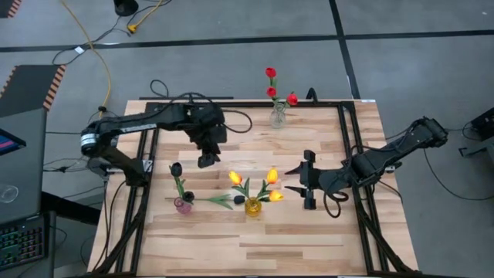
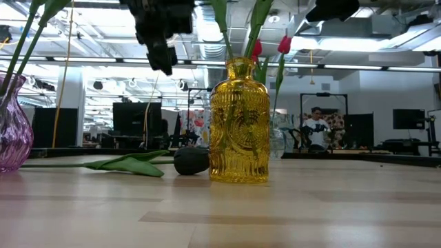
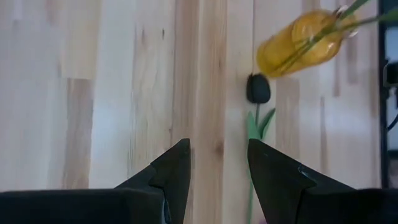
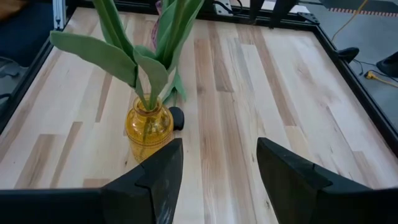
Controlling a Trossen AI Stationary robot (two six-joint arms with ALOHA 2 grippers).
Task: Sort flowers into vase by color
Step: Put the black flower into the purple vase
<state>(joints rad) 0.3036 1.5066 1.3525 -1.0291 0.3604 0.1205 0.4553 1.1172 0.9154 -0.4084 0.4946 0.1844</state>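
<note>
- The yellow glass vase (image 1: 253, 205) stands near the front middle of the bench (image 1: 309, 239); three yellow-orange tulips (image 1: 271, 176) stand in it.
- One black tulip (image 1: 234, 202) lies flat on the bench, its head touching or just beside the yellow vase on the pink vase's side, its stem and leaves (image 2: 127, 163) running toward the pink vase (image 1: 183, 205).
- The pink vase, left of the yellow vase, already holds two black tulips (image 1: 177, 168); the clear vase (image 1: 278, 116) far behind the yellow vase holds the red tulips (image 1: 272, 91).
- The left gripper (image 1: 205, 160) hangs above the bench behind the lying tulip, between the pink and yellow vases, its jaws parted and empty.
- The right gripper (image 1: 306, 179) waits just right of the yellow vase, its jaws wide apart, nothing in them.
- Step in hand, as I judge it: picking up the last loose flower. The next move calls for the left gripper to descend over the thin stem, close on it, then carry the flower upright to the pink vase.
</note>
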